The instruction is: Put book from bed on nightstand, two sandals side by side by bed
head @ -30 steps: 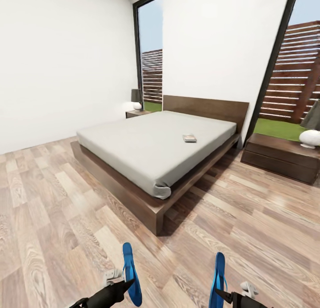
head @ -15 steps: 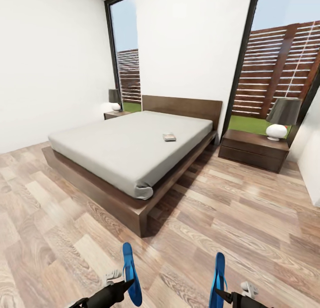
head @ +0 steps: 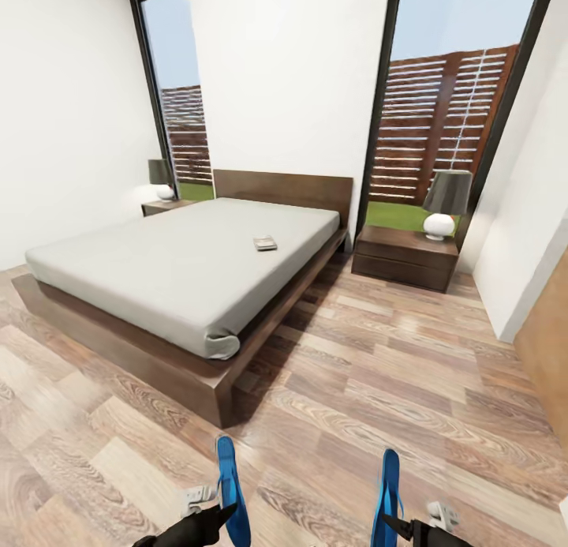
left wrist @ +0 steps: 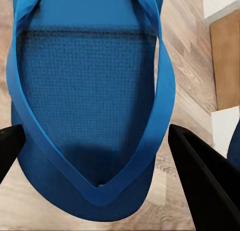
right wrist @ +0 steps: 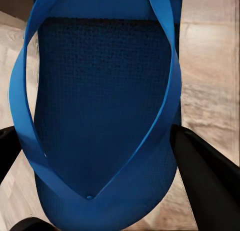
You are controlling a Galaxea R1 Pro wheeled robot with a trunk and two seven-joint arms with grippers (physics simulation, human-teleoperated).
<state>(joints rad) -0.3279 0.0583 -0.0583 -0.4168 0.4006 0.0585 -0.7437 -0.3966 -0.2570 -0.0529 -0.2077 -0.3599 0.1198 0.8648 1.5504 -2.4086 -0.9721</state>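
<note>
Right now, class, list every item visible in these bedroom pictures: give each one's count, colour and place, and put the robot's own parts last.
bed: one, pale grey mattress on a dark brown frame, left of centre against the far wall.
book: one, light grey cover, lying on the mattress toward the headboard.
nightstands: two, brown, one at the far side of the bed, one at the near side by the window.
lamps: two, white base with dark shade, one on each nightstand.
windows: two, tall and dark-framed, in the far wall.
floor: wood planks.
sandals: two, bright blue, one held in each gripper.
left gripper: black, shut on a sandal.
right gripper: black, shut on the other sandal.
</note>
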